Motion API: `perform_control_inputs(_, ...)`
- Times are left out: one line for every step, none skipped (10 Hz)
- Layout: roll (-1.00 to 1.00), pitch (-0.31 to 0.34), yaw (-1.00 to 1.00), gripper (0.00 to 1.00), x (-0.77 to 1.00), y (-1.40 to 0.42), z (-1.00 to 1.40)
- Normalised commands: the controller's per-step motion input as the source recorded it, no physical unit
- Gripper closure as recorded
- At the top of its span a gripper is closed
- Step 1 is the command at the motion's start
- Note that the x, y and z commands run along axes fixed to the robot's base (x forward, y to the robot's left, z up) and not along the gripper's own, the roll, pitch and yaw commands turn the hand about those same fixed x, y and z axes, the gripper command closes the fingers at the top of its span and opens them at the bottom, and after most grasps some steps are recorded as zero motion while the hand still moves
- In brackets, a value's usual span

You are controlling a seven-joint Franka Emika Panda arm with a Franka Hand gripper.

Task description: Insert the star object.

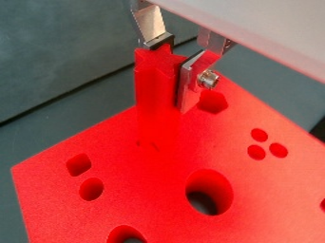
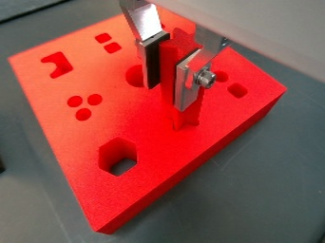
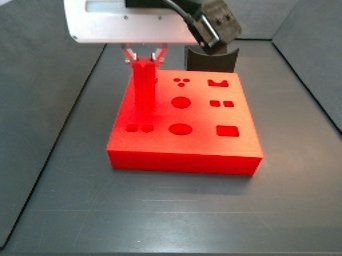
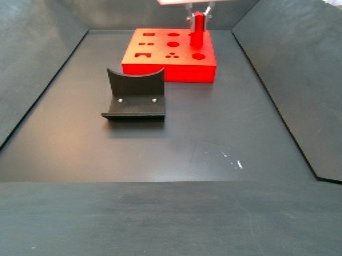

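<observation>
Star object (image 2: 181, 81) stands upright, long axis vertical, its lower end on or in the red block (image 2: 140, 180) near one edge; seating depth cannot be confirmed. Claw (image 2: 176, 59) is directly above, pinching the peg's upper part between both plates. Arm descends vertically from overhead. Fixture (image 4: 134, 96) stands well apart on the bench (image 4: 201, 150).

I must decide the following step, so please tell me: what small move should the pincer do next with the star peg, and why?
Probably a slow push straight down. The pincer grips the upright star object near its top, over the red block. In both wrist views the peg's foot meets the block's surface, yet most of its length stands above, so it seems barely entered, if at all.
</observation>
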Motion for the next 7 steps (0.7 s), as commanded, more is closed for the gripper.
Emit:
perform_control_inputs(0.19, 0.0, -0.06, 1.0, 0.33, -0.16, -0.99)
perform_control_inputs(0.16, -0.021, 0.0, 1.0, 0.23, -0.19, -1.0)
perform_control_inputs(0.09, -0.023, -0.01, 1.0, 0.18, -0.24, -1.0)
perform_control_inputs(0.05, -0.02, 0.0, 1.0, 0.11, -0.24, -1.0)
perform_control_inputs(0.04, -0.014, 0.0, 1.0, 0.02, -0.17, -1.0)
perform_control_inputs(0.05, -0.044, 0.0, 1.0, 0.0, -0.11, -1.0)
perform_control_inputs(-0.01, -0.121, -0.05, 1.0, 0.03, 0.0, -0.77)
